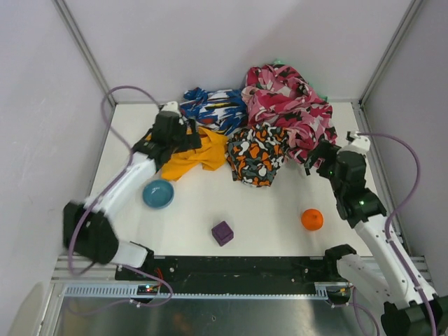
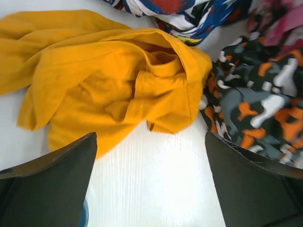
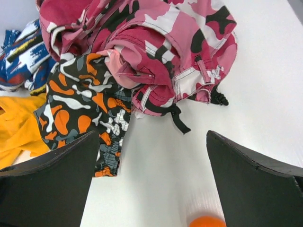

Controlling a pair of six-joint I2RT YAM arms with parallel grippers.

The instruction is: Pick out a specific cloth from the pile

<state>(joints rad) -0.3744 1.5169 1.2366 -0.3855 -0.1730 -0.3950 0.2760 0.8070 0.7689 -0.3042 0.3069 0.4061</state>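
Note:
The plain mustard cloth (image 1: 194, 155) lies crumpled on the white table, left of the pile; it fills the upper left of the left wrist view (image 2: 109, 80). The pile (image 1: 280, 119) holds pink camouflage (image 3: 156, 42), grey-orange-white camouflage (image 1: 257, 154) and blue-white print (image 1: 213, 108) cloths. My left gripper (image 1: 183, 136) hovers over the mustard cloth's left part, open and empty, with bare table between its fingers (image 2: 47, 189). My right gripper (image 1: 323, 159) is open and empty at the pile's right edge, fingers (image 3: 255, 184) wide apart.
A blue bowl (image 1: 158, 194) sits near the left arm. A purple cube (image 1: 222, 232) lies front centre. A small orange ball (image 1: 312, 219) lies front right and shows at the bottom of the right wrist view (image 3: 208, 221). Grey walls (image 1: 42, 105) enclose the table.

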